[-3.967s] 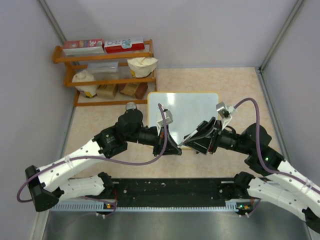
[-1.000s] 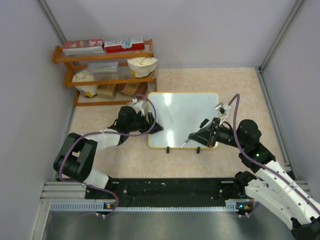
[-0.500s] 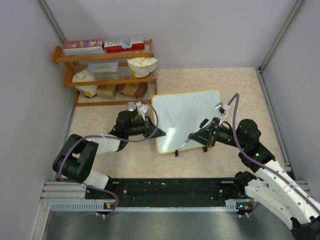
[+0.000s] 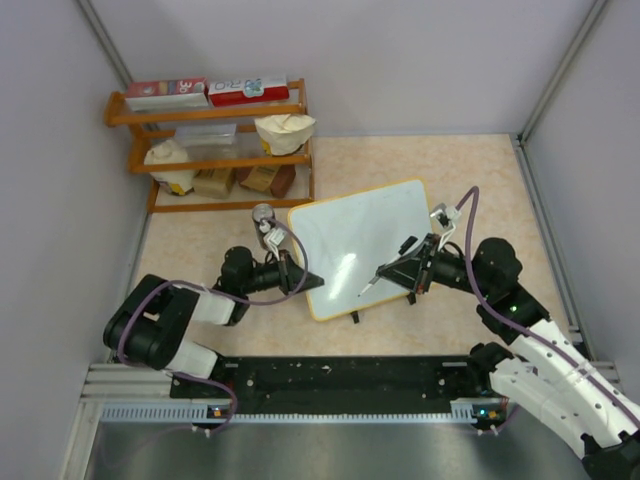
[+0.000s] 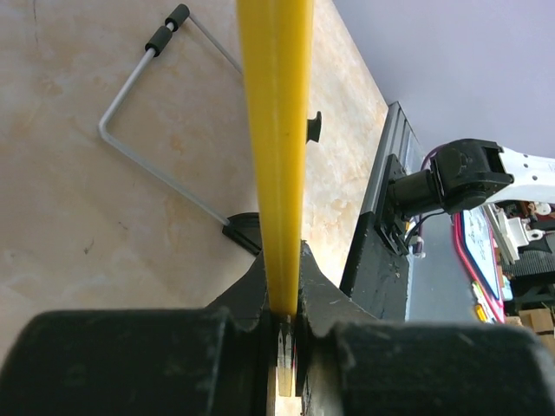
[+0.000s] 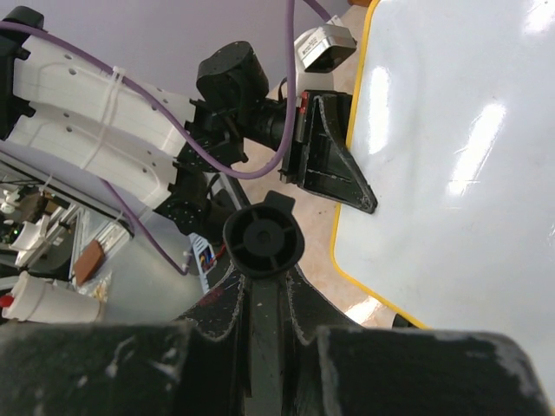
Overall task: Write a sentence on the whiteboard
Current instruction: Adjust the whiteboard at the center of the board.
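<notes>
Whiteboard (image 4: 365,240) sits skewed at middle of tabletop (image 4: 480,180), surface blank, no sentence visible yet. Left end effector (image 4: 303,280) clamped tight on its yellow left edge. Right end effector (image 4: 408,268) closed around marker (image 4: 372,283), tip over board's lower middle. Writing all to do.

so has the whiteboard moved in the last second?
Yes. The whiteboard has swung counter-clockwise: its far edge, once parallel to the wooden shelf, now slants.
</notes>
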You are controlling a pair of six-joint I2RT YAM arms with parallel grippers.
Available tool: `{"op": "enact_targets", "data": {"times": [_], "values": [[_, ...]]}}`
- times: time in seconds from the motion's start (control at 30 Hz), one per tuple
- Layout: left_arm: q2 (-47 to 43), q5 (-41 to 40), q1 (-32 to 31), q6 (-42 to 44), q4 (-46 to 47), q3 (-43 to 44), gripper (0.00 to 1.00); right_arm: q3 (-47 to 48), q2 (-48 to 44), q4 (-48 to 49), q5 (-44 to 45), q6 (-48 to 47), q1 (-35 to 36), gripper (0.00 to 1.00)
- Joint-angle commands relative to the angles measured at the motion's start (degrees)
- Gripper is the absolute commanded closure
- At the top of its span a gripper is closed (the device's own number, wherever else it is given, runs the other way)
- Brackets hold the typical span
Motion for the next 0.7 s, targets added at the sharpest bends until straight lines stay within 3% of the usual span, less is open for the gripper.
{"op": "enact_targets", "data": {"times": [0.0,0.17,0.23,0.27,0.4,0.5,0.67], "values": [[3.48,-2.15,-0.5,3.14,-3.11,-5.13,1.0,1.61,0.42,2.89,-0.22,-0.47,-0.62,1.0],[5.42,-3.12,-0.86,2.79,-0.3,-8.12,0.97,1.7,0.42,2.8,-0.22,-0.47,-0.62,1.0],[5.07,-3.38,-0.86,2.43,0.33,-8.3,0.85,1.61,0.51,2.8,0.13,-0.47,-0.62,1.0],[4.72,-3.99,-0.86,2.52,-0.11,-8.21,0.69,1.61,0.42,2.89,0.13,-0.47,-0.62,1.0],[2.61,-4.7,-1.03,3.22,-1.7,-8.04,0.46,1.79,0.51,2.98,0.04,-0.29,-0.62,1.0],[-0.11,-5.66,-1.03,3.4,-4.25,-7.86,0.37,1.97,0.51,3.06,0.04,-0.29,-0.62,1.0],[-9.41,-7.95,-1.21,3.05,-11.42,-8.21,0.31,2.14,0.6,3.06,0.13,-0.29,-0.62,1.0]]}}
